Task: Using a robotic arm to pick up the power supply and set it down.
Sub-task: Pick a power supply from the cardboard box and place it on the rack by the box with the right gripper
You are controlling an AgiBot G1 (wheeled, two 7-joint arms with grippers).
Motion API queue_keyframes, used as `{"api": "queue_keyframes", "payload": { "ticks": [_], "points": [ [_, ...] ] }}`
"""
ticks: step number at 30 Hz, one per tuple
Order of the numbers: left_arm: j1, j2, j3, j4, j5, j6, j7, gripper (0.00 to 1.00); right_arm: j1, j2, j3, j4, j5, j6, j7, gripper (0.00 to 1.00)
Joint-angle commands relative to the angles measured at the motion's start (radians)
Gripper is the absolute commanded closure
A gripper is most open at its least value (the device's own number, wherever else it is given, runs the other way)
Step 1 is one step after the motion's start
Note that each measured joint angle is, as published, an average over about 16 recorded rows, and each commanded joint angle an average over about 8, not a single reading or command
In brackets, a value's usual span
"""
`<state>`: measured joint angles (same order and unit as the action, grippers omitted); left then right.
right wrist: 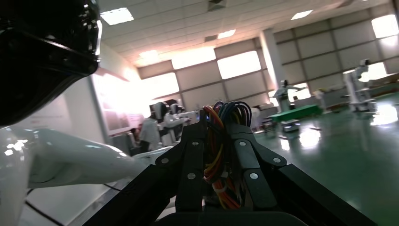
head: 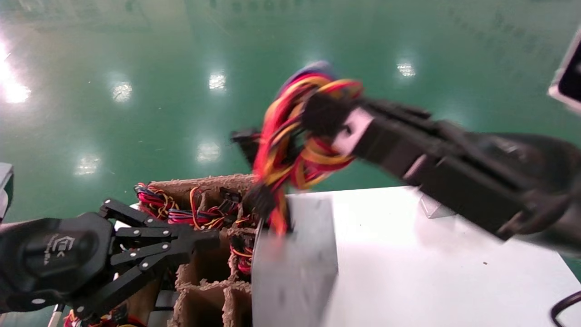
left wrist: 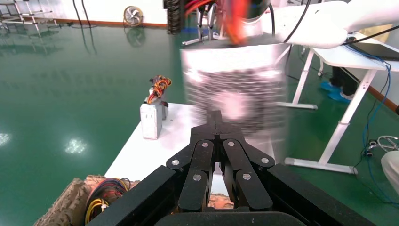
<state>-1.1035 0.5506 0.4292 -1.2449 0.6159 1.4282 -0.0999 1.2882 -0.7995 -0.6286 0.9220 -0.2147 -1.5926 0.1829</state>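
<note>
Over on the left, the left gripper (head: 206,238) sits low above the cardboard crate (head: 204,290), its fingers pressed together on nothing, idle; its own camera shows the tips (left wrist: 215,123) meeting. Just past those tips, the crate's far cells hold more bundles of coloured wire (head: 181,211), so other units look to be waiting there.

Next along, directly below the right-hand pincer, hangs the power supply (head: 295,263), a grey metal box dangling clear of the crate, its lower part over the near edge of the white table (head: 431,254). It hangs by its own wire bundle (head: 290,150), which runs up from the box's top into the pincer's grasp.

The robotic arm reaches in from the right, and its gripper (head: 324,116) is clamped on that bundle; the right wrist view shows red, yellow and orange leads pinched between the fingers (right wrist: 247,155).

So, as I judge it, the pick-up is done: the box is lifted and in the air. What remains is carrying it over the bare tabletop, lowering it until it rests there, and letting go. Another unit (left wrist: 151,120) already stands on the table's far end.
</note>
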Motion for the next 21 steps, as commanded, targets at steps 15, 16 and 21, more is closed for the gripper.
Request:
{"api": "queue_keyframes", "payload": {
  "ticks": [15,16,21],
  "points": [
    [0.0,0.0,0.0,0.0,0.0,0.0,0.0,1.0,0.013,0.091,0.036,-0.331,0.034,0.127,-0.098,1.0],
    [0.0,0.0,0.0,0.0,0.0,0.0,0.0,1.0,0.011,0.09,0.034,-0.348,0.032,0.135,-0.099,1.0],
    [0.0,0.0,0.0,0.0,0.0,0.0,0.0,1.0,-0.001,0.081,0.027,-0.441,0.026,0.162,-0.091,1.0]
  ]
}}
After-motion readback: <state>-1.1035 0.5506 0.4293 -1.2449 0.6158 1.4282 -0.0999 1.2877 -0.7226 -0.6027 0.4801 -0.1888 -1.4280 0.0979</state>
